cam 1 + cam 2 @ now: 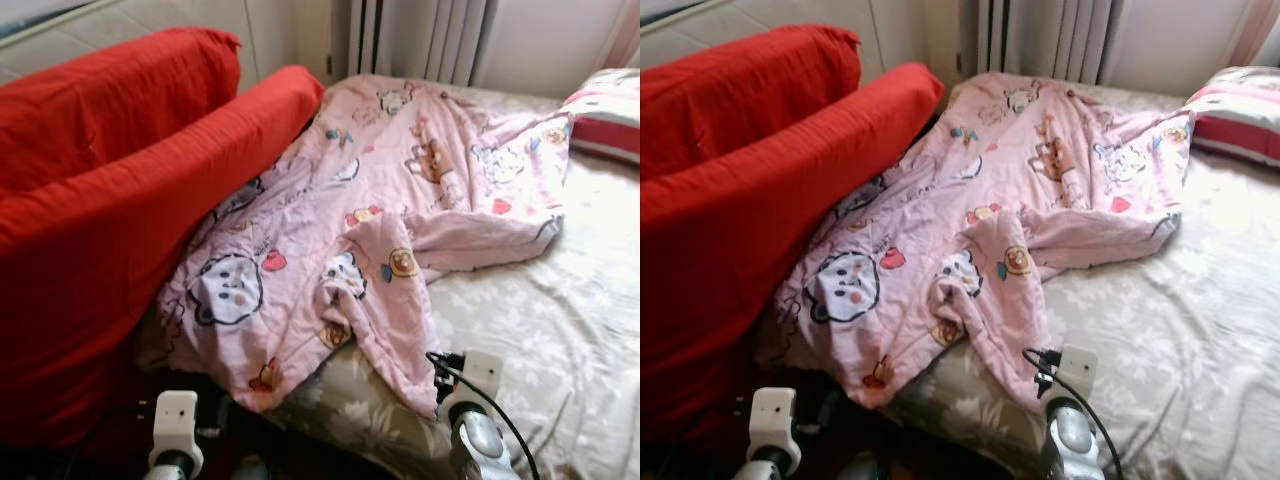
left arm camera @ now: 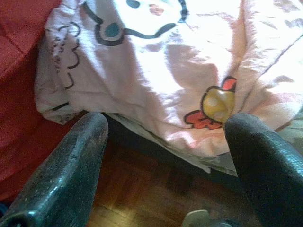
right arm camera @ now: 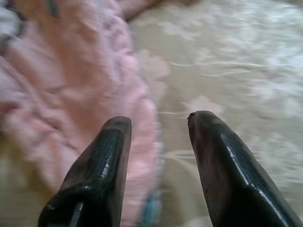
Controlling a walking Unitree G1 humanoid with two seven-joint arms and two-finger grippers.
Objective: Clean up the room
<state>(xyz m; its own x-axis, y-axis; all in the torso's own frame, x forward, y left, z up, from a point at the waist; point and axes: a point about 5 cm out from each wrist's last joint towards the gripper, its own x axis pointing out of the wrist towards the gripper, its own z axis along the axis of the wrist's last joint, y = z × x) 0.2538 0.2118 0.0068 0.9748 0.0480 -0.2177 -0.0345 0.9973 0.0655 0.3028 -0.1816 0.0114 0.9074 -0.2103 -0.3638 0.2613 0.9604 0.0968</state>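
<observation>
Both arms were low at the near edge of the bed (image 1: pixel 560 330). Right gripper (image 3: pixel 158 125) hung over the near edge with its fingers (image 3: pixel 102 156) spread moderately apart, nothing between them. It was just above the near hem of the pink blanket (image 1: pixel 380 190), where the hem met the floral sheet (image 3: pixel 236 71). Left gripper (image 2: pixel 165 127) sat lower, off the bed's near left corner and over wood floor (image 2: pixel 142 198), fingers wide apart and empty, aimed at the blanket's drooping corner that hung off the bed edge.

Blanket lay rumpled across the left half of the bed. Its long axis ran from the near left corner up toward the far edge, with one fold flopped back on itself near the middle. Its left side was tucked against the red cushions (image 1: pixel 110 200) along the bed's left edge.

Judgement: the right gripper was nearer to cloth, which lay directly ahead of it and slightly to its left; the left one needed to rise and go forward to reach the hanging corner.

A striped pillow (image 1: pixel 610 115) lay at the far right corner, and a curtain (image 1: pixel 420 35) hung beyond the far edge.
</observation>
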